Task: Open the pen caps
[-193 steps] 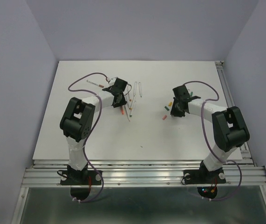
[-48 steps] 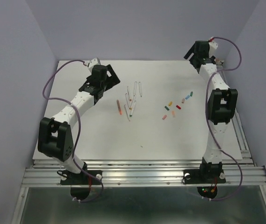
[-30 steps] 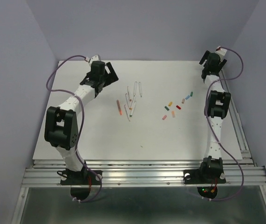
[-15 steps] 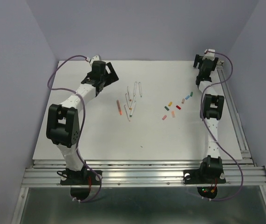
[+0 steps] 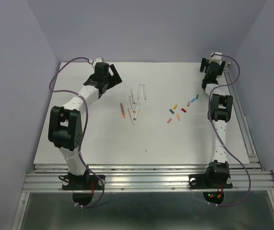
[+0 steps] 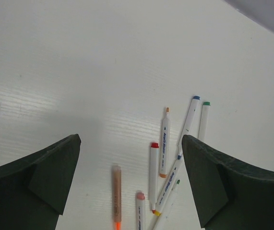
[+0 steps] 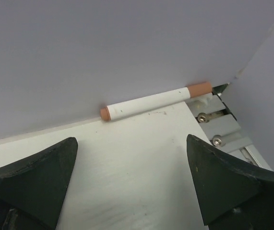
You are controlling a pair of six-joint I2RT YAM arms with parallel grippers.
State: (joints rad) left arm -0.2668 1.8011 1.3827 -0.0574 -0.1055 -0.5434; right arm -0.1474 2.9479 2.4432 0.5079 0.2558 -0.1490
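Observation:
Several loose pen caps point(image 5: 178, 116) in red, orange, yellow, green and pink lie scattered right of the table's middle. White pen bodies point(image 5: 136, 101) lie in a cluster left of centre, and the left wrist view shows the pen bodies point(image 6: 164, 143) with bare coloured tips. My left gripper point(image 5: 113, 77) hovers open at the back left, above and behind that cluster; nothing is between the left gripper's point(image 6: 131, 143) fingers. My right gripper point(image 5: 212, 65) is open and empty at the back right corner. Beyond the right gripper point(image 7: 131, 141), a white pen point(image 7: 148, 102) with an orange cap point(image 7: 199, 88) lies along the back wall.
The white table top point(image 5: 141, 139) is bounded by lilac walls at the back and sides. A metal rail point(image 7: 223, 127) with screws runs along the right edge, close to my right gripper. A brownish-orange pen point(image 6: 116, 189) lies left of the cluster.
Both arms have moved away from the table's middle to the far edge. Over the last second the right wrist shifted slightly left; the left arm has hardly moved. Both grippers have opened wide.

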